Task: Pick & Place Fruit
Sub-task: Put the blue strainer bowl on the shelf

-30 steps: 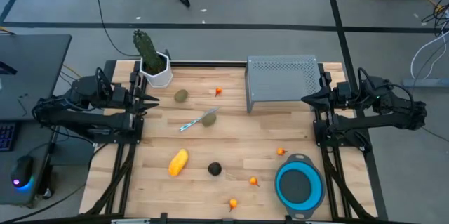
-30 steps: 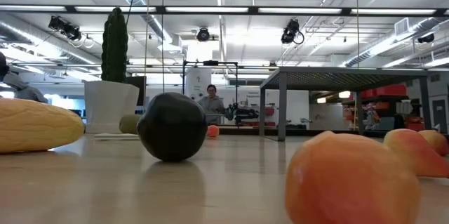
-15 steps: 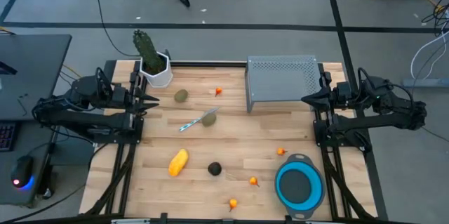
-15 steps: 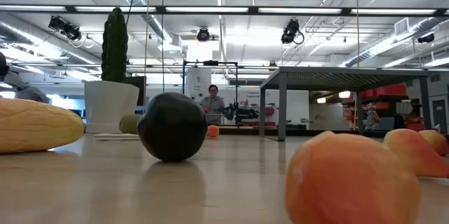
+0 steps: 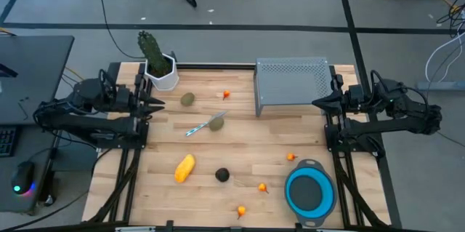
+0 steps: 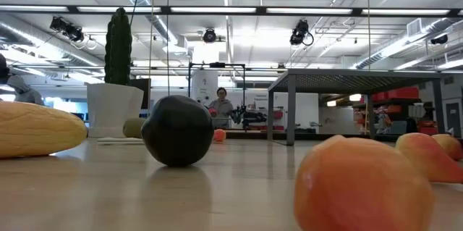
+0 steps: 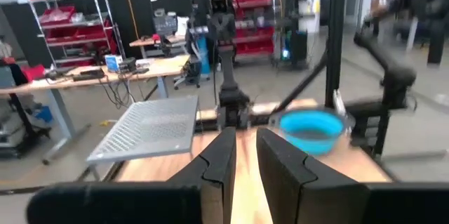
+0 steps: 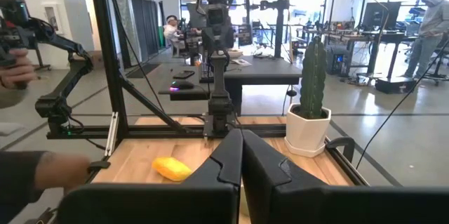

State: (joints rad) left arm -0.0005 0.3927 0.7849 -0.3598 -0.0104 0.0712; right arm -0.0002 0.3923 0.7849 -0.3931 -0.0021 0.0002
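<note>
Nothing is held; all the fruit lies on the wooden table. The yellow oblong piece [image 5: 184, 167] [image 6: 36, 129] [image 8: 172, 169] and the dark round one [image 5: 222, 175] [image 6: 177, 129] lie toward the near side. One olive oval [image 5: 187, 100] sits near the cactus, the other [image 5: 216, 123] beside the knife. Tiny orange pieces [image 5: 227, 94] [image 5: 291, 157] [image 5: 262, 187] are scattered, and one [image 6: 358, 184] fills the low view's near right. My left gripper [image 5: 158, 102] [image 7: 245, 157] hovers at the left edge, its fingers a narrow gap apart. My right gripper [image 5: 317, 102] [image 8: 242, 155] hovers at the right edge, shut.
A silver-bladed knife [image 5: 200, 126] lies mid-table. A cactus in a white pot [image 5: 156, 61] stands at the far left corner, with a grey mesh rack [image 5: 290, 84] at the far right. A blue bowl [image 5: 309, 192] sits near right. A person's hand and sleeve [image 8: 42, 175] show beside the table.
</note>
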